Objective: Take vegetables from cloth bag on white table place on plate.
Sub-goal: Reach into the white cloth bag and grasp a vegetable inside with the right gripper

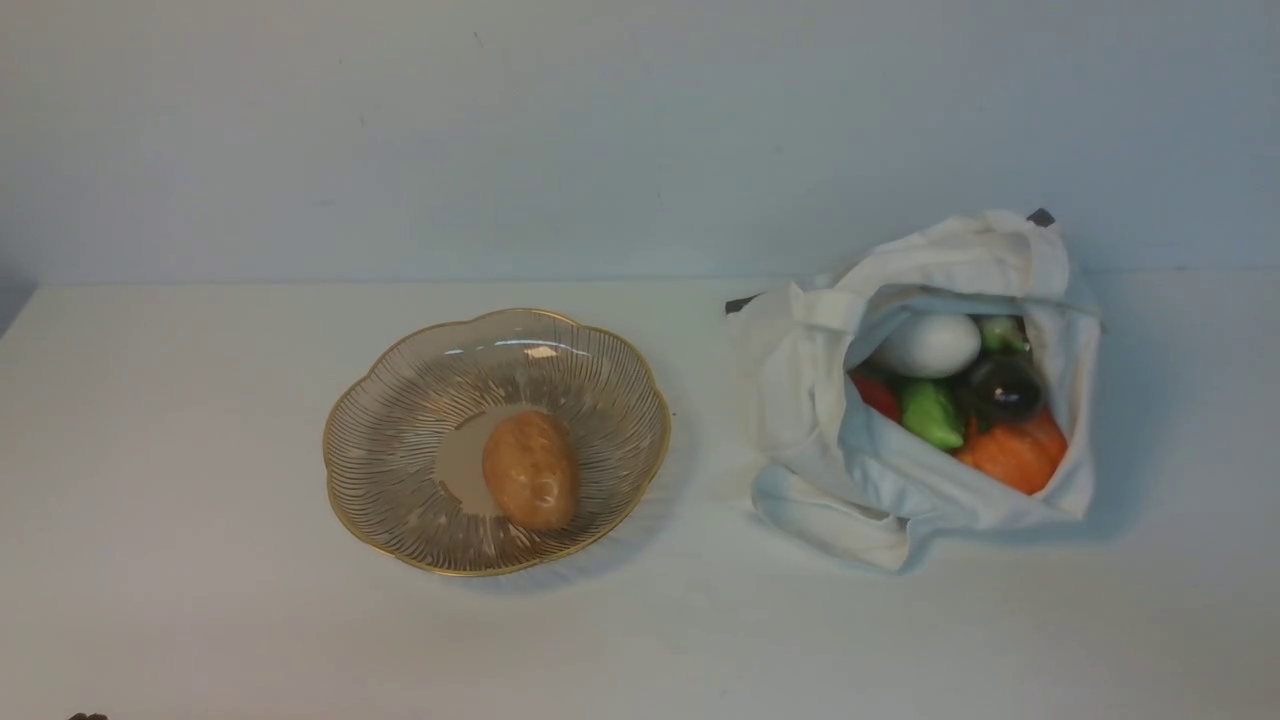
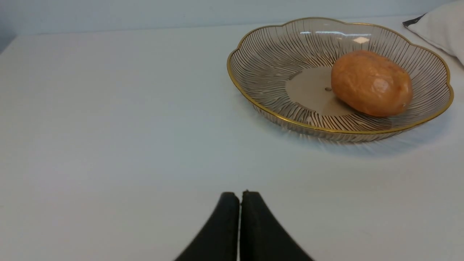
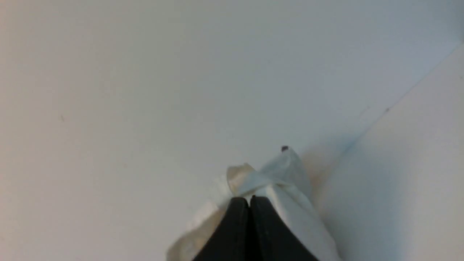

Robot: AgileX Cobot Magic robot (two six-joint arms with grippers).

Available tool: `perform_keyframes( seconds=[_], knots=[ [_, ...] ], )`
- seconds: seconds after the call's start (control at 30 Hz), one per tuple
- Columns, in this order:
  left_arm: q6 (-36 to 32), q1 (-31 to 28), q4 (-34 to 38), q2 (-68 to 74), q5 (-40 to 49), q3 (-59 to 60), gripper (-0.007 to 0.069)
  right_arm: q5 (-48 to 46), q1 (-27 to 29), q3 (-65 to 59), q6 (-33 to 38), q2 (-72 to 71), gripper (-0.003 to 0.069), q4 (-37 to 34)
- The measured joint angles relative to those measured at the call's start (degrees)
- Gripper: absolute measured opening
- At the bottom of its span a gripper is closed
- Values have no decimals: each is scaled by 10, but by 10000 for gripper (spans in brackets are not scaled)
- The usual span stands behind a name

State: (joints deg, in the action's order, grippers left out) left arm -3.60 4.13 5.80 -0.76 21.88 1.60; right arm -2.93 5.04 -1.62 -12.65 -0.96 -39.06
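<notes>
The tan potato (image 1: 531,469) lies in the gold-rimmed glass plate (image 1: 400,455) on the white table (image 1: 200,600). The cloth bag (image 1: 800,400) sits to the right, mouth open. In it are the white egg-shaped one (image 1: 928,345), a red one (image 1: 876,394), the green pepper (image 1: 930,413), the dark eggplant (image 1: 1003,388) and the orange pumpkin (image 1: 1015,453). My left gripper (image 2: 240,194) is shut and empty, low over the table, short of the plate (image 2: 261,58) and potato (image 2: 371,83). My right gripper (image 3: 249,198) is shut and empty, with the bag (image 3: 286,174) beyond it. Neither arm shows in the front view.
A pale wall (image 1: 640,130) rises along the table's far edge behind the plate and bag. A bag corner (image 2: 440,27) shows in the left wrist view beside the plate. Bare tabletop lies left of the plate and in front of both things.
</notes>
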Motion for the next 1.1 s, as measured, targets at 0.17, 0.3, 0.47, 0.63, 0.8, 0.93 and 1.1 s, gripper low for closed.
perform_keyframes(
  seconds=[0.17,0.3,0.47,0.63,0.8,0.93,1.1],
  knots=[
    [0,0,0,0,0,0,-8,35,0,0,11,0,-15,-37],
    [0,0,0,0,0,0,-8,90,0,1,6,0,-15,-59],
    [0,0,0,0,0,0,-8,5,-10,122,44,23,-15,18],
    [0,0,0,0,0,0,-8,-164,-13,271,98,137,-15,95],
    [0,0,0,0,0,0,-8,-381,-14,421,191,334,-15,122],
    [0,0,0,0,0,0,-8,-484,-14,518,250,502,-15,127],
    [0,0,0,0,0,0,-8,-502,-41,592,278,645,-13,140]
  ],
)
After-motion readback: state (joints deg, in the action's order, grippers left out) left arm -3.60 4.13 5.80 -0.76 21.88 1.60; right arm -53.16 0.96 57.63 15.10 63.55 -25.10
